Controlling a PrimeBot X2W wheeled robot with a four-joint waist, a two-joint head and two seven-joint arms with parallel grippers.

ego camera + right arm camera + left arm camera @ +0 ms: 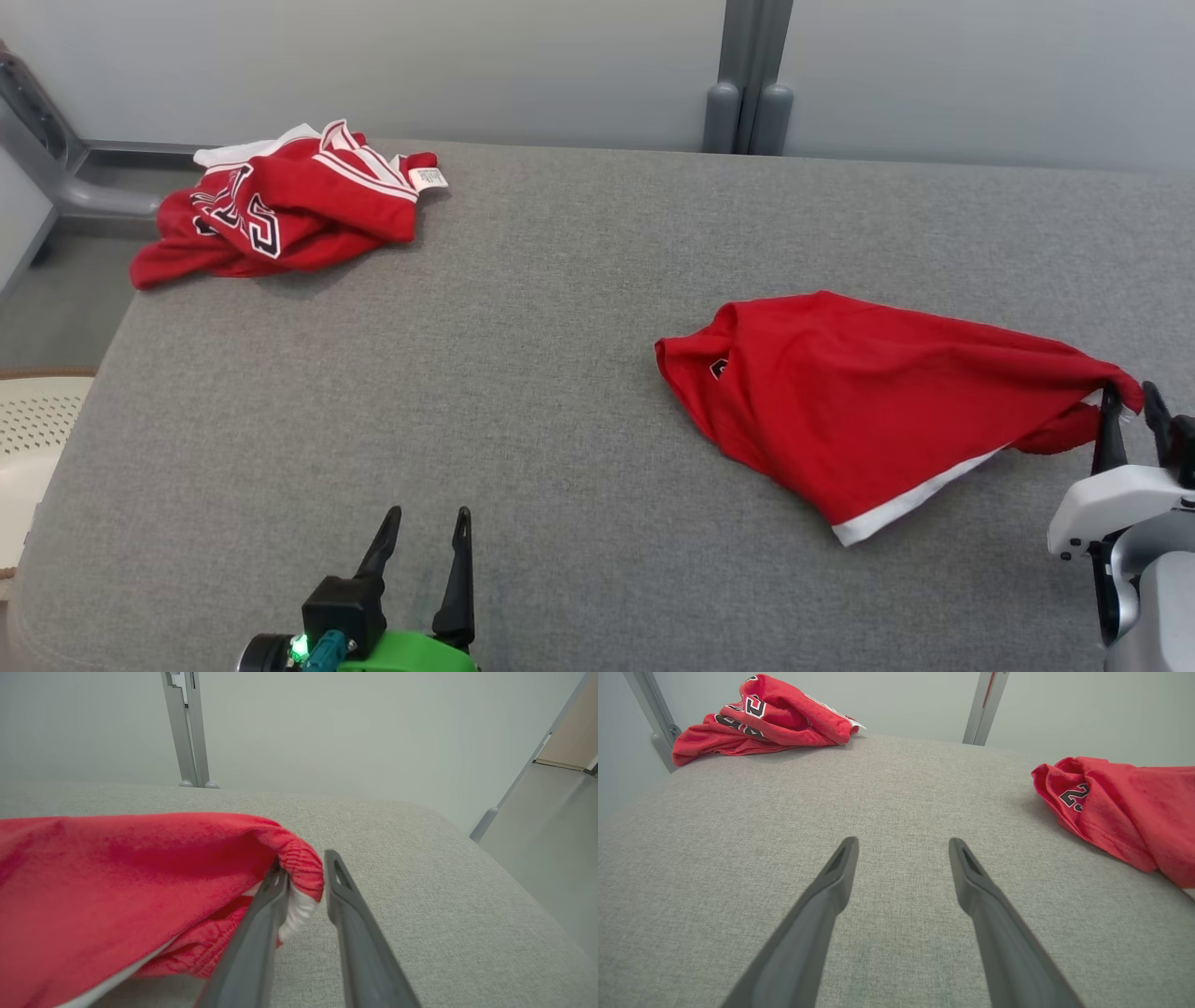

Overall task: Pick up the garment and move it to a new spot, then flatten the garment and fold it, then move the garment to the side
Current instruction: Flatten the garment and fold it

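The right gripper (306,863) stands at the near right of the grey padded surface (560,373), with its jaws a little apart. One corner of the red garment (859,401) hangs over the left one of its fingers (261,933) and fills part of the gap. The other finger is just beside the cloth, and it cannot be told if it touches. Nothing looks clamped between the two. The corner is raised off the surface, and under it a white lining shows.

From this corner the garment spreads to the left, over the right half of the surface, in a loose folded shape with a white hem along its near edge. Its print is mostly hidden in a fold. Only part of a black and white number shows at the left end. In the head view the right arm is cut off by the frame.

The left gripper (903,841) hovers over the near left of the surface, its jaws wide and with nothing between them.

At the far left corner lies a second red garment (280,210), crumpled, with a small label. Its letters cannot be read.

Behind the surface there is a pale wall with a grey post (747,75). A white perforated object (37,420) is cut off at the left edge.
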